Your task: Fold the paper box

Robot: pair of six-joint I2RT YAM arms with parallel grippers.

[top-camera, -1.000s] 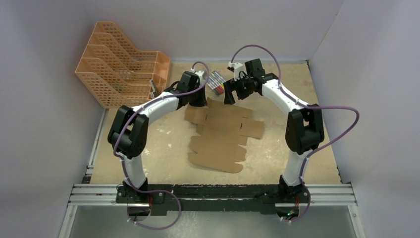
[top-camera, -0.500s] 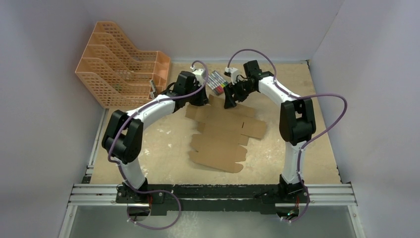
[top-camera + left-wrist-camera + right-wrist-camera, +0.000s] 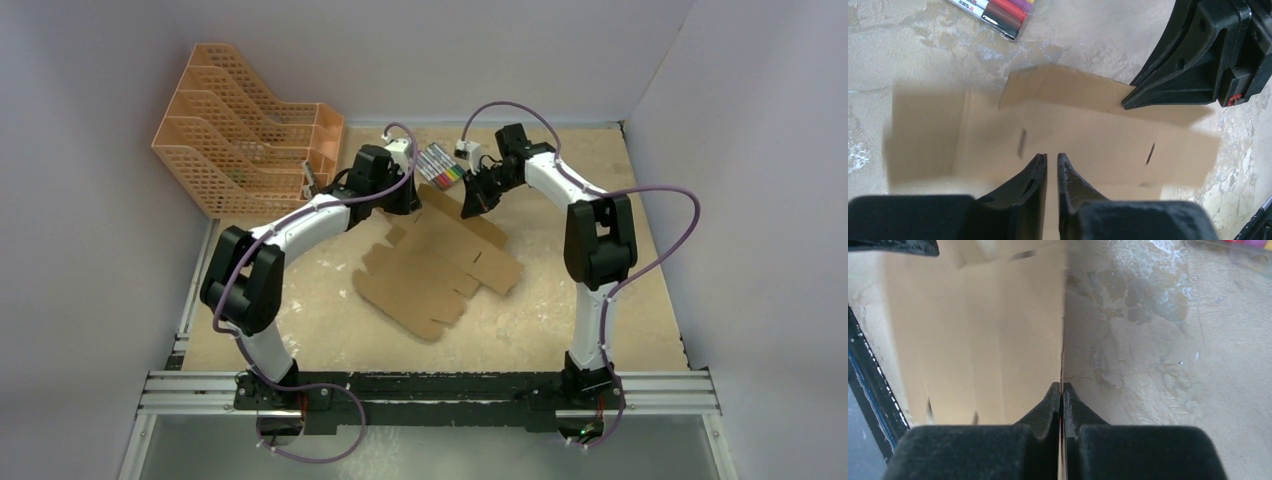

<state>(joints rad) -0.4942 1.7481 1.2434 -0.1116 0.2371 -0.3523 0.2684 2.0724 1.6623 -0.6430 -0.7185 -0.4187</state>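
The paper box (image 3: 440, 265) is a flat brown die-cut cardboard sheet lying slantwise on the table. Its far flap is raised, and my right gripper (image 3: 468, 208) is shut on that flap's edge. In the right wrist view the cardboard (image 3: 973, 330) edge runs straight into the pinched right gripper (image 3: 1061, 385). My left gripper (image 3: 405, 200) hovers over the sheet's far left part. In the left wrist view the left gripper (image 3: 1052, 156) shows a narrow gap with nothing in it, above the cardboard (image 3: 1088, 125). The right gripper (image 3: 1126, 105) also appears there, on the raised flap.
An orange mesh file rack (image 3: 240, 130) stands at the back left. A pack of coloured markers (image 3: 440, 165) lies just behind the sheet between the two grippers, and its end shows in the left wrist view (image 3: 998, 10). Grey walls close in both sides.
The right gripper has come down and shut on the far flap. The sheet has swung round, its near end moving left. The left jaws have parted slightly.
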